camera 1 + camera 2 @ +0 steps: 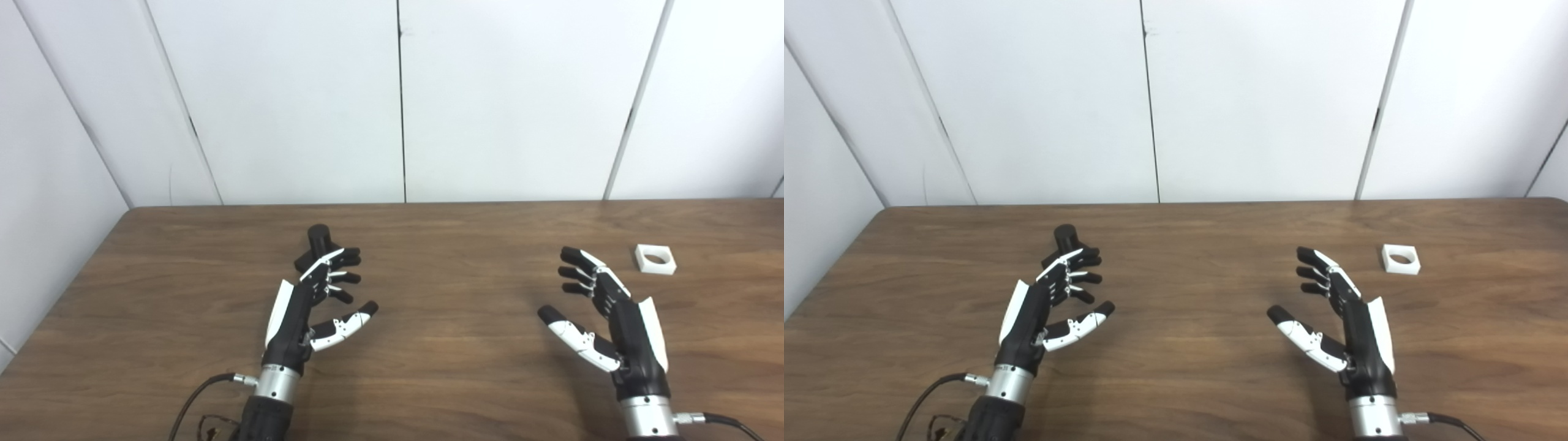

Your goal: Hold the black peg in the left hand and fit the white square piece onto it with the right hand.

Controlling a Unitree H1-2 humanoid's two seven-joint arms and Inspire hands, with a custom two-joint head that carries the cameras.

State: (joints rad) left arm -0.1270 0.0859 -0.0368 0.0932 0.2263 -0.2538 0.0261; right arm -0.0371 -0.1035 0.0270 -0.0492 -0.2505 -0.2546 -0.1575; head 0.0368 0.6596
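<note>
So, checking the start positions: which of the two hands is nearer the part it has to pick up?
The left hand: its fingertips reach the black cylindrical peg, while the right hand sits clearly apart from the white square piece.

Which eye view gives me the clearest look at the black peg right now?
Neither by much: the black peg is partly hidden behind the left hand in both. The left eye view shows slightly more of its base; the right eye view shows mainly its round top.
</note>
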